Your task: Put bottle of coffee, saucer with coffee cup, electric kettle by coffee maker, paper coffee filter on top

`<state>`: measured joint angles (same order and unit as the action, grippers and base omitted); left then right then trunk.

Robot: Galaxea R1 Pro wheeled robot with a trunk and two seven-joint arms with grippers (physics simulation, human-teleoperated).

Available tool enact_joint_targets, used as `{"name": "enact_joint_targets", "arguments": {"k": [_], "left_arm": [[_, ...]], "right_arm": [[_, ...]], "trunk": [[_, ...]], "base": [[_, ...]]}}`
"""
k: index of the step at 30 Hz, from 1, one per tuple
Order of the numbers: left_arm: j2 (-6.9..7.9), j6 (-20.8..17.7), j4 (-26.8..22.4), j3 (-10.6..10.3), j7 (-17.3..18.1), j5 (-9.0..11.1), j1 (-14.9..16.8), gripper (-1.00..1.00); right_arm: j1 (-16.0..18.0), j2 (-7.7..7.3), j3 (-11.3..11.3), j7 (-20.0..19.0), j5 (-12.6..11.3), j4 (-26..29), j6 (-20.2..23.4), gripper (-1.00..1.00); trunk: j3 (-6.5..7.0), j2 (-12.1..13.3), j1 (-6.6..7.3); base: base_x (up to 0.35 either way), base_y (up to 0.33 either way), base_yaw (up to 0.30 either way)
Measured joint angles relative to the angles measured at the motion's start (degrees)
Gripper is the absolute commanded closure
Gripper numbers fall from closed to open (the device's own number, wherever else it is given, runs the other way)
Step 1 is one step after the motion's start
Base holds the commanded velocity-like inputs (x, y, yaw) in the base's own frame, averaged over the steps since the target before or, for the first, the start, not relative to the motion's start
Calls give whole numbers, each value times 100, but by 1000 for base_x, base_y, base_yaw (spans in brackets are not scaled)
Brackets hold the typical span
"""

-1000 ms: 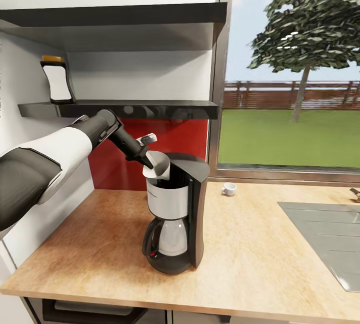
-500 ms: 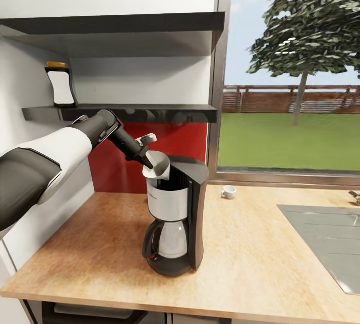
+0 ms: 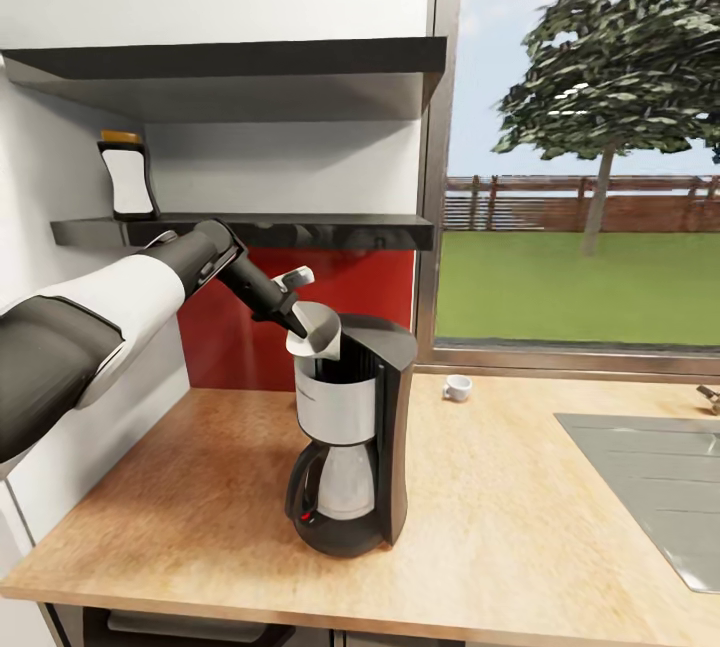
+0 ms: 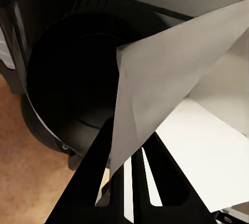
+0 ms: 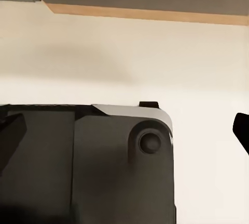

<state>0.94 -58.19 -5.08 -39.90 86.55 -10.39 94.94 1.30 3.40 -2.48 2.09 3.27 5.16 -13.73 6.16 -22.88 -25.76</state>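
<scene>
In the head view, the left gripper [image 3: 300, 319] pinches the paper coffee filter [image 3: 318, 335] at the open top of the coffee maker [image 3: 350, 437], which stands at the frame's centre on the kitchen countertop [image 3: 520, 527]; the cone looks not yet released. The bottle of coffee [image 3: 130, 182] is on the kitchen shelf [image 3: 300, 227] at upper left, and the coffee cup [image 3: 458, 387] sits by the window, well apart. Bottle, cup, saucer and kettle seem left to do. The right gripper's state I cannot tell.
</scene>
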Motion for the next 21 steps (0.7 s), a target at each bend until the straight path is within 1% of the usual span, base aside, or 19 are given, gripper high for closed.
{"name": "enact_joint_targets", "arguments": {"k": [21], "left_arm": [[-56, -9, 10, -5, 18, 22, -173, 100]], "right_arm": [[0, 0, 0, 0, -1, 0, -1, -100]], "trunk": [[2, 0, 0]], "base": [[0, 0, 0]]}}
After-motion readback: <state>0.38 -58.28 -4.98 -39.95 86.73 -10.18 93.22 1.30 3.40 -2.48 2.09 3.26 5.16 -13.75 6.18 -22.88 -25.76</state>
